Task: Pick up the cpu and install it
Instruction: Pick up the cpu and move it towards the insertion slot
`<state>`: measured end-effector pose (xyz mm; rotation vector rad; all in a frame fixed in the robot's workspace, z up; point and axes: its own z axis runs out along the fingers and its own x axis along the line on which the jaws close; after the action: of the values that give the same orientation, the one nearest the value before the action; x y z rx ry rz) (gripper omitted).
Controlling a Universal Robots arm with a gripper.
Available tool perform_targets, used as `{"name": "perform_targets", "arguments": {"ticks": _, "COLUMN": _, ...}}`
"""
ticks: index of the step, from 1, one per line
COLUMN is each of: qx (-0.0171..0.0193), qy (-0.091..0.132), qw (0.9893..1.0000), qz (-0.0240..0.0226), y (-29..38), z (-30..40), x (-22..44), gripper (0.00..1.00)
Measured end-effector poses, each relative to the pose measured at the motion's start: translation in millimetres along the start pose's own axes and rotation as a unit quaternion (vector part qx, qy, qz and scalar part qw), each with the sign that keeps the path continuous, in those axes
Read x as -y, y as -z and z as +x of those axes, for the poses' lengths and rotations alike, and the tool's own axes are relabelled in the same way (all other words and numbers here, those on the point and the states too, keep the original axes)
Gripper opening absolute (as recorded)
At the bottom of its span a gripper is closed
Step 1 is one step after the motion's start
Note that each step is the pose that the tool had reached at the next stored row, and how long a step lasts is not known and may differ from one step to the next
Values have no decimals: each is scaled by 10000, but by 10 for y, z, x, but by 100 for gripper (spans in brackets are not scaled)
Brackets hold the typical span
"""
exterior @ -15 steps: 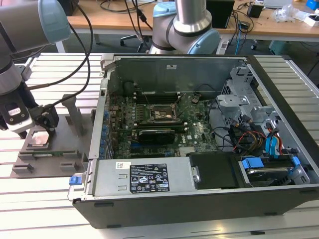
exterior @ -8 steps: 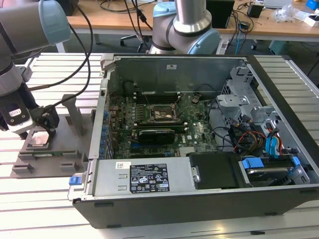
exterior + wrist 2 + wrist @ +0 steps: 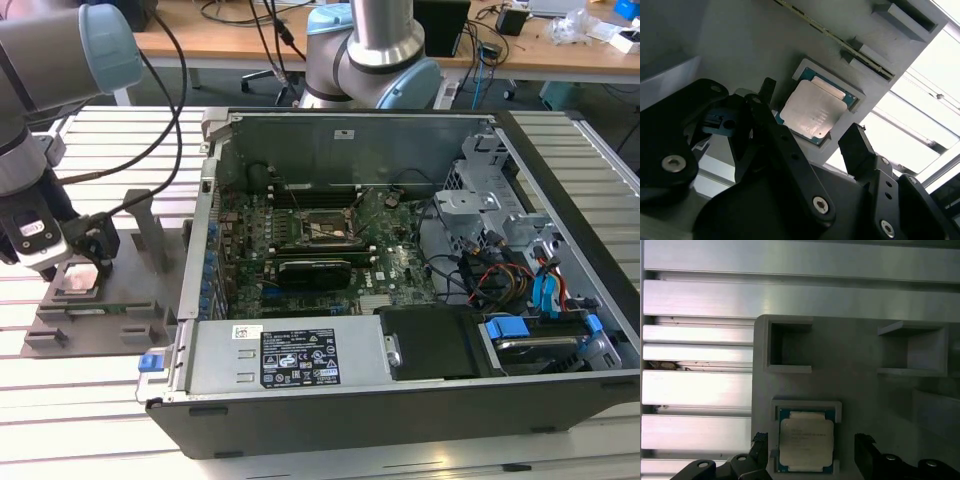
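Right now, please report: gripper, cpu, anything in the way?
Gripper open, straddling the small flat square silver-grey cpu. Cpu seated in recess of grey plastic holder tray, not lifted. Nothing seen in the way.

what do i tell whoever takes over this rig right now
gripper: open, low over the cpu, a finger on each side, no contact visible.
cpu: flat in its recess in the grey holder tray, outside the computer case.
done: gripper lined up on the cpu.
left: cpu not yet gripped, lifted or set in the motherboard socket.
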<state>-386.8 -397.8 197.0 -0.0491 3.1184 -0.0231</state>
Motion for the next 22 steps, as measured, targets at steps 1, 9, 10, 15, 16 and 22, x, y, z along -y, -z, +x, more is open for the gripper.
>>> {"name": "perform_targets", "arguments": {"ticks": 1, "qx": 0, "qy": 0, "qw": 10000, "qz": 0, "y": -3, "z": 0, "x": 0, "gripper": 78}}
{"name": "perform_targets", "arguments": {"ticks": 9, "qx": 0, "qy": 0, "qw": 10000, "qz": 0, "y": -34, "z": 1, "x": -1, "gripper": 78}}
{"name": "perform_targets", "arguments": {"ticks": 10, "qx": 0, "qy": 0, "qw": 10000, "qz": 0, "y": -37, "z": 1, "x": -1, "gripper": 78}}
{"name": "perform_targets", "arguments": {"ticks": 15, "qx": 0, "qy": 0, "qw": 10000, "qz": 0, "y": -61, "z": 1, "x": -1, "gripper": 78}}
{"name": "perform_targets", "arguments": {"ticks": 16, "qx": 1, "qy": 0, "qw": 10000, "qz": 0, "y": -66, "z": 1, "x": -1, "gripper": 78}}
{"name": "perform_targets", "arguments": {"ticks": 22, "qx": 0, "qy": 0, "qw": 10000, "qz": 0, "y": -84, "z": 2, "x": -1, "gripper": 78}}
